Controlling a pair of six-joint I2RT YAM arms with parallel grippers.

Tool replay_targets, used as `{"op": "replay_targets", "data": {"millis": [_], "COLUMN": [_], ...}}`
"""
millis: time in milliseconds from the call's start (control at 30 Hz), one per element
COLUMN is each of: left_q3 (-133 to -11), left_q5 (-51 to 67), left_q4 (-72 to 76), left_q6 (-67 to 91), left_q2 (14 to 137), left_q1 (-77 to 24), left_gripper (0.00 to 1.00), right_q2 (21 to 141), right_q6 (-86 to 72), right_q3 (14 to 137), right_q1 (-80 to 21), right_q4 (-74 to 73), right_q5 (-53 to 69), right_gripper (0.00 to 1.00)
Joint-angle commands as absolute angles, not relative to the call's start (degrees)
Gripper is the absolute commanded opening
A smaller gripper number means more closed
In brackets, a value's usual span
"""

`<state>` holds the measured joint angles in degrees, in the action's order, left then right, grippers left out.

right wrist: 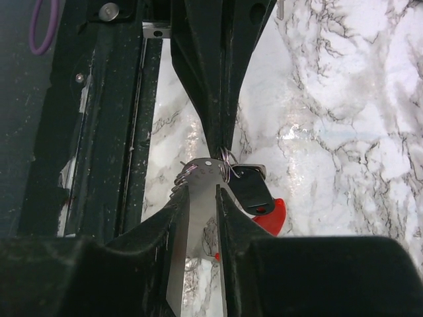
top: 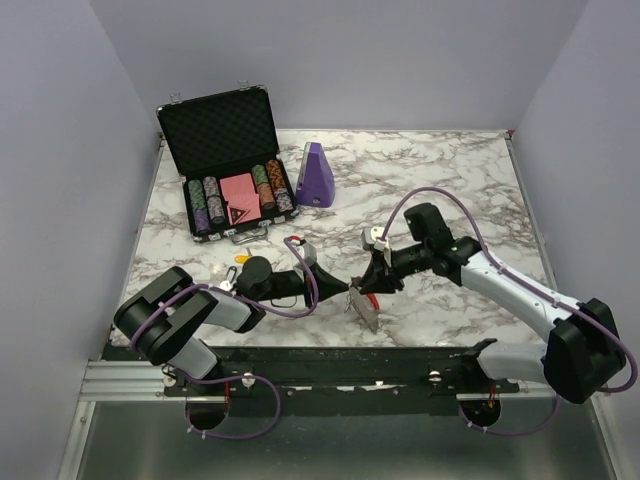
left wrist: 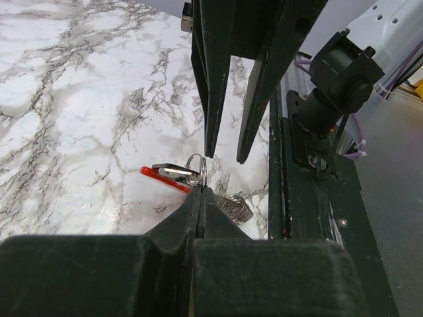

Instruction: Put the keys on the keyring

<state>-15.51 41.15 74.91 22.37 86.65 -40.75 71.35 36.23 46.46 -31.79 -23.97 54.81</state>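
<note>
Threading is under way just above the marble table's (top: pixel 450 180) near edge: the left gripper (left wrist: pixel 198 193) clamps tight on the keyring (right wrist: pixel 273 212), the right gripper (right wrist: pixel 201 195) is part open beside it, holding nothing, and next the key's hole likely needs easing onto the ring's metal loop.

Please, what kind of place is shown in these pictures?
Probably a robot test cell, not a home: a marble-patterned tabletop boxed in by plain lavender walls, two robot arms bolted to a metal rail, and props like an open black case of poker chips.

High rear overview camera, two close wrist cameras facing each other, sharing the keyring (left wrist: pixel 162 176)
</note>
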Motion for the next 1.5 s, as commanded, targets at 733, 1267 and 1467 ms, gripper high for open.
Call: {"op": "replay_targets", "data": {"millis": [733, 1267, 1467], "left_q3": [-15.38, -15.47, -15.29], "left_q5": [40.87, 40.69, 40.43], "left_q4": [90.97, 90.88, 91.05], "left_q6": [22.59, 22.94, 22.94], "left_q2": [85.69, 85.69, 85.69], "left_q1": [-41.05, -41.05, -41.05], "left_gripper": [0.0, 0.0, 0.0], "right_q2": [73.3, 74.09, 74.09], "right_q6": [31.64, 30.5, 33.39], "right_q3": [43.86, 43.59, 44.38], "right_q1": [-33.13, -35.24, -35.42], "right_q4": [-15.47, -13.01, -15.2], "right_q5": [54.32, 52.74, 51.77], "right_gripper": [0.34, 0.21, 0.0]}}
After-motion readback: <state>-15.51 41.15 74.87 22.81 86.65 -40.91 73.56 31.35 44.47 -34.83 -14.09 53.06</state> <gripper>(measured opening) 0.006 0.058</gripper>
